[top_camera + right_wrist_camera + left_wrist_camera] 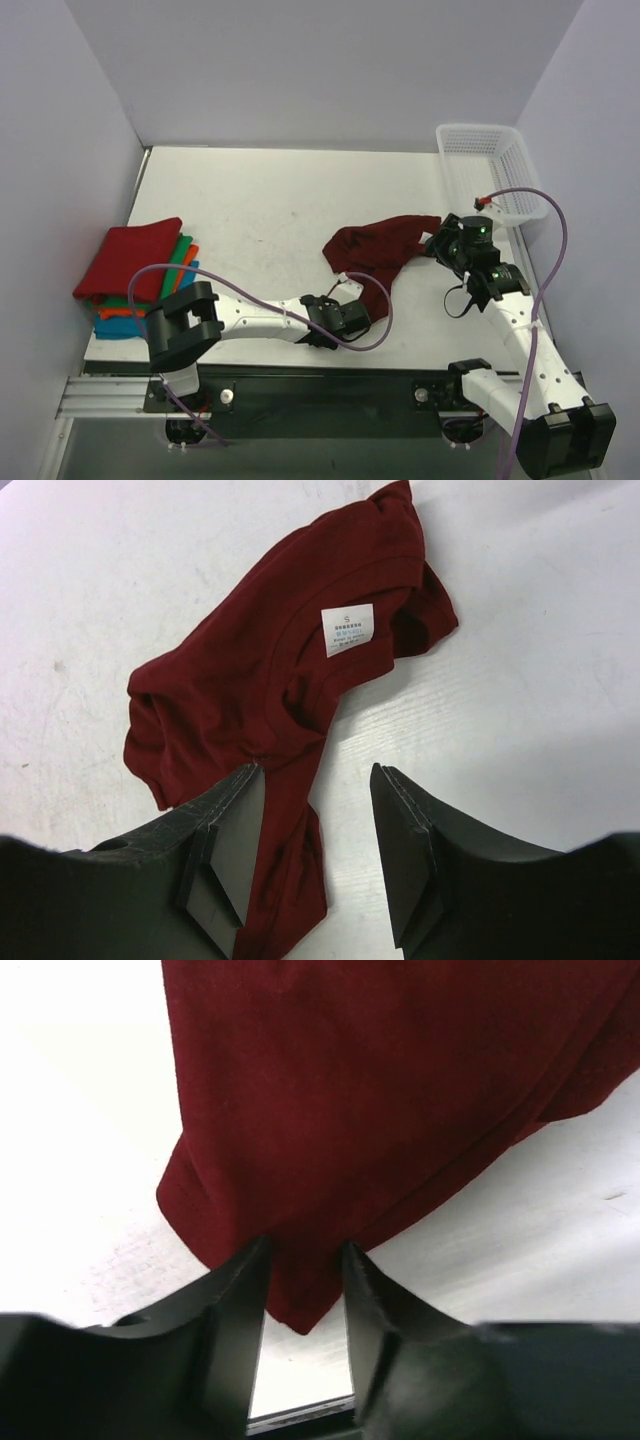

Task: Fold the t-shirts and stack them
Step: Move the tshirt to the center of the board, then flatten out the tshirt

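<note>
top external view: the maroon t-shirt (378,250) is lying crumpled around the middle of the table (260,195), unfolded, with a narrow tail of cloth trailing toward the near edge. over on the left side there's a stack of folded t-shirts (135,280) with a bright red one on top and green, orange and blue edges peeking out underneath. it's well apart from the maroon one. the white mesh basket (490,170) sits at the far right corner.

the left gripper (305,1250) reaches in low from the left, right at the near tail of the maroon shirt. on the left wrist cam its fingers (240,1300) are only a narrow gap apart and a corner of the cloth fills that gap from one side to the other, so it looks pinched on the hem. a bit of bare table shows below the corner.

the right gripper (315,780) is at the shirt's right end, close to the basket. on the right wrist cam its jaws are spread wide with nothing clamped. one finger sits over a strip of the maroon cloth and the other is over bare table. the rest of the shirt is bunched up ahead of it, with a white size label (347,630) facing up. can't really tell from here if that finger actually touches the cloth.
</note>
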